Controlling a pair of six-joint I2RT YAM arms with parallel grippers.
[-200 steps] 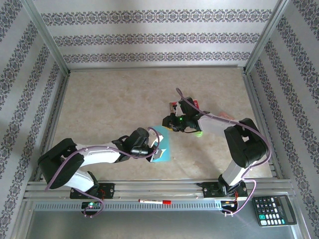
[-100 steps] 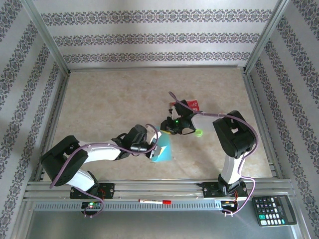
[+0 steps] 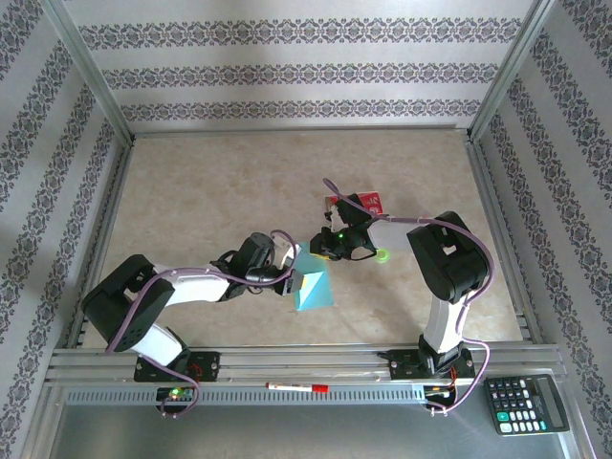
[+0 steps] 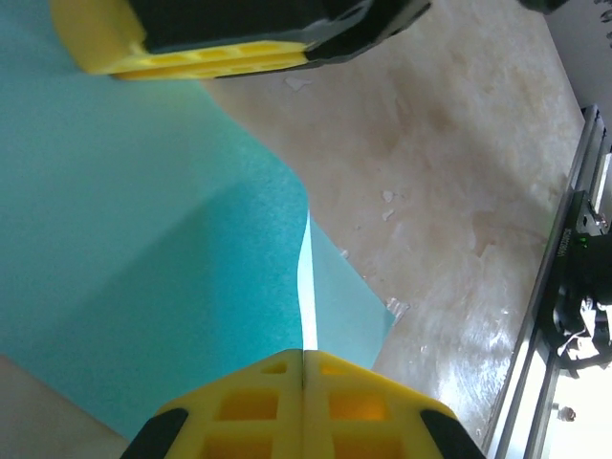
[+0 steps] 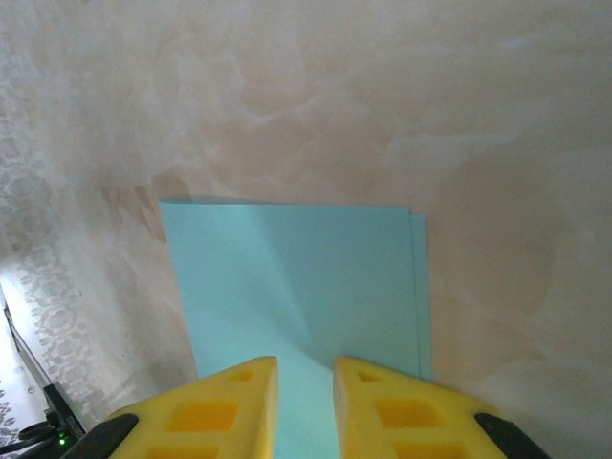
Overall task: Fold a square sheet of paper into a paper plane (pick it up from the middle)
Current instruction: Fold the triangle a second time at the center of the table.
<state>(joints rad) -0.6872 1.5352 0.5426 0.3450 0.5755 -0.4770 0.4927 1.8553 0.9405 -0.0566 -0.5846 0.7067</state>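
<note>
The step in hand looks like setting a crease in the part-folded sheet of paper, which lies low in the middle of the overhead view on the tabletop, one portion curling up off it. To do this well, I judge the left claw, its jaws pressed together on the paper's edge, should hold firm without dragging. The right claw, jaws a narrow gap apart with the paper's flat surface showing between them, should meet the fold line squarely so the layers line up before any pressing. Paper this thin will likely buckle or slip if pulled sideways. The left arm stretches low and nearly flat from the lower left of the overhead view toward the centre, its claw at the sheet's left side. The right arm rises from the lower right, bends sharply and reaches back leftward, its claw at the sheet's upper edge, with a red packet and green ring just beside its wrist.
</note>
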